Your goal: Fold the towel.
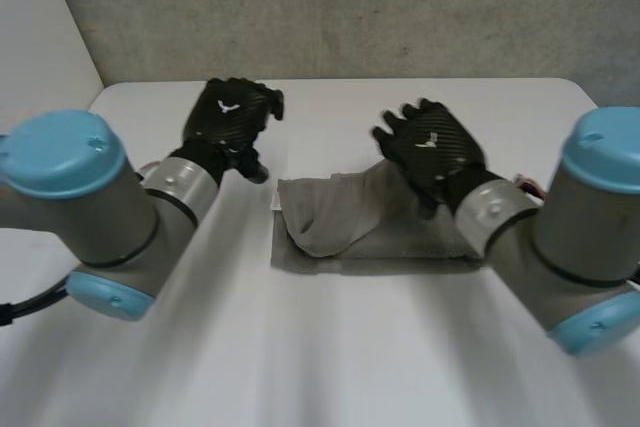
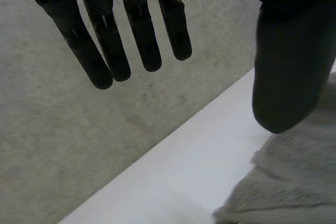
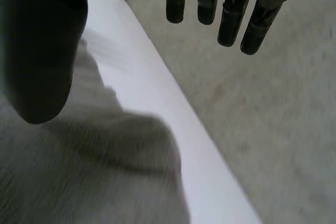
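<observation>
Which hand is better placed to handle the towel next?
Likely the right hand: open, above the towel and its bunched layer. The left hand, also open, is off beside it, over the table.

**benchguy:** so what's the room like?

**mods_r_asleep:** pretty bare. Plain white table with rounded far corners, soft even light. Past its far edge there's a grey speckled surface, floor or wall, can't tell.

**benchguy:** anything else?

**mods_r_asleep:** a pale blank panel next to that grey bit.

the grey towel lies folded and rumpled on the white table, one flap humped up
</observation>
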`<action>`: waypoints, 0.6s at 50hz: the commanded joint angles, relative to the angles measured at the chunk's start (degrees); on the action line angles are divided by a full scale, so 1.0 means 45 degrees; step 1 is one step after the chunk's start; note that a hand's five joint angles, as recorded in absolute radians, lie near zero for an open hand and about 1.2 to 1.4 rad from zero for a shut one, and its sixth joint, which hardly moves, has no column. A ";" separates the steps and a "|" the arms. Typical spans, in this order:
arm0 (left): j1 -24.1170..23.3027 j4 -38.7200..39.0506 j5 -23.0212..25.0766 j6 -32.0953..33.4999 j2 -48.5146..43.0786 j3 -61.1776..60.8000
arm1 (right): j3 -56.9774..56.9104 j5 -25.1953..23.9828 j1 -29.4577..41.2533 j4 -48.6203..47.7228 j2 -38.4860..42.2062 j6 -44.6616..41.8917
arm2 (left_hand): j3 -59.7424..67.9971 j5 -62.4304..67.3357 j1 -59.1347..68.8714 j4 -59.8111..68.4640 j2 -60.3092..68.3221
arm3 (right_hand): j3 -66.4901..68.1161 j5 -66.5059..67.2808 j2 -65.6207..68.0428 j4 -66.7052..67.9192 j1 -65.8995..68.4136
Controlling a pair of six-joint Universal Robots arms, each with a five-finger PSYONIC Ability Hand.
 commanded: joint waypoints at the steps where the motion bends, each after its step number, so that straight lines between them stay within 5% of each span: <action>1: -0.1062 -0.0032 -0.0205 -0.0668 -0.1136 0.0725 | 0.1181 -0.0043 -0.1404 0.0501 -0.0433 0.0582 | -0.1138 -0.3182 -0.1224 -0.1333 -0.1221 | -0.0916 -0.0762 -0.0939 -0.1026 -0.0738; 14: -0.2878 0.0027 -0.0263 -0.0884 -0.3847 0.2694 | 0.2197 -0.0121 -0.1814 0.0403 -0.0257 0.1324 | -0.1101 -0.3145 -0.1187 -0.1296 -0.1184 | 0.0710 0.0864 0.0686 0.0600 0.0888; 30: -0.2528 0.0007 -0.2293 0.0755 -0.5842 0.4592 | 0.2080 -0.0062 -0.1853 0.0228 0.0972 0.1325 | -0.1063 -0.3107 -0.1148 -0.1258 -0.1145 | 0.2316 0.2470 0.2292 0.2206 0.2494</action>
